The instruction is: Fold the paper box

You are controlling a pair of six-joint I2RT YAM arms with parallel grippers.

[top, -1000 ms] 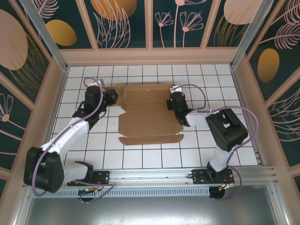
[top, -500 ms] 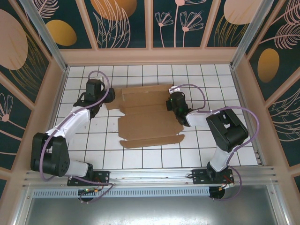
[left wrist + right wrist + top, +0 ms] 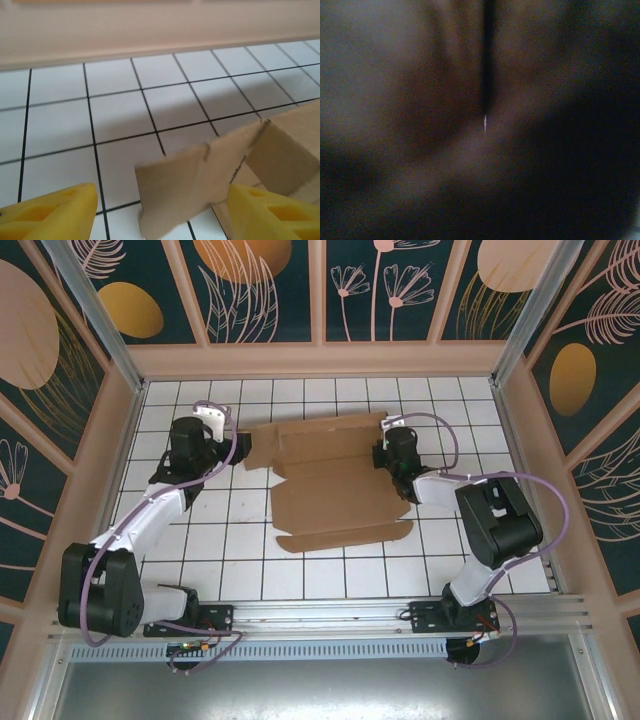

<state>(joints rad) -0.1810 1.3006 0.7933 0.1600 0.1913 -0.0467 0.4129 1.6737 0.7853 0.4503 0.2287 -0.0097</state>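
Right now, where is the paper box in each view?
Top external: the paper box sits spread out at centre frame.
Left wrist: its flap stands up from lower centre to the right edge.
Right wrist: too dark and blurred to tell.
Shared landmark: the white tiled table with black grid lines.

Reaches out from the near left base with the long white and black left arm [image 3: 150, 512], bent at the elbow, and holds the left gripper [image 3: 160, 205] raised, with its two yellow foam fingers [image 3: 52, 212] spread wide apart. Bends the black and white right arm [image 3: 490, 525] up from the near right base and back in toward the middle, with the small black right gripper [image 3: 390, 452] pointing left, low down and closed tight.
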